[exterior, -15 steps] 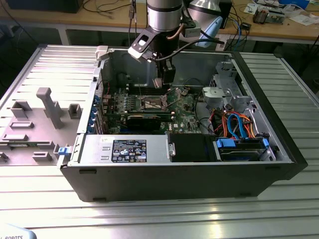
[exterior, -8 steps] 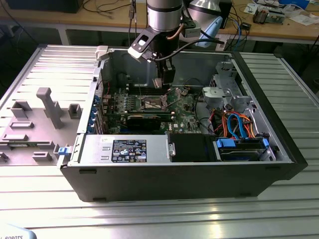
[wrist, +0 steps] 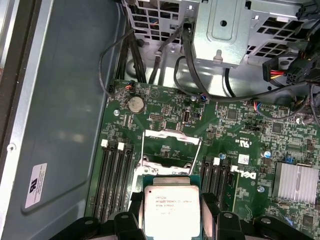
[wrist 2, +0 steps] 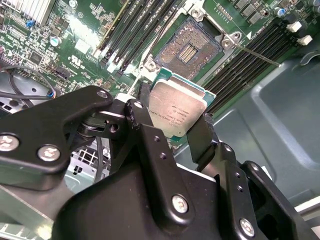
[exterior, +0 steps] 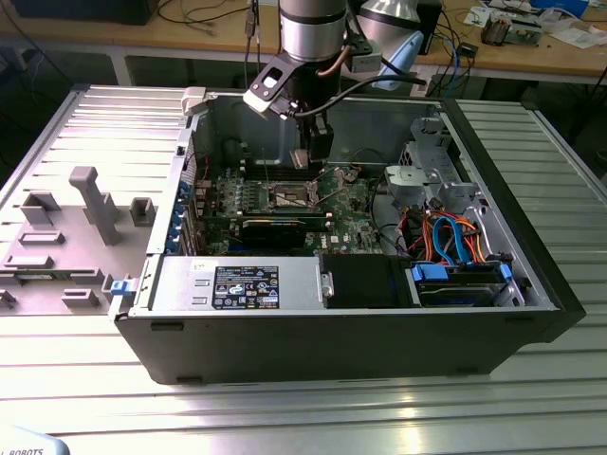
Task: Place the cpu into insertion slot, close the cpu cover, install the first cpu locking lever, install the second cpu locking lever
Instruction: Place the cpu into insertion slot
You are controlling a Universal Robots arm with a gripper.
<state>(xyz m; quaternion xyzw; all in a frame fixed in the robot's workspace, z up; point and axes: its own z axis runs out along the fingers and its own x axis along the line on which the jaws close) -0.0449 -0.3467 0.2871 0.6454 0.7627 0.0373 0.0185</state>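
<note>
claw (wrist 2: 175,122) clamped tight on the cpu (wrist 2: 176,111), pinching two opposite edges | cpu hangs clear above the motherboard (wrist 2: 75,55), touching nothing | insertion slot (wrist 2: 189,49) sits open just beyond the chip's far edge, contact field bare

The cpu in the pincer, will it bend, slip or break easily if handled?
Probably stiff: the cpu is a flat plate with a metal top. The pincer pinches only its thin edges, so it could slip or twist. It looks thin and light, and the fine contacts in the slot suggest a drop could do damage.
</note>
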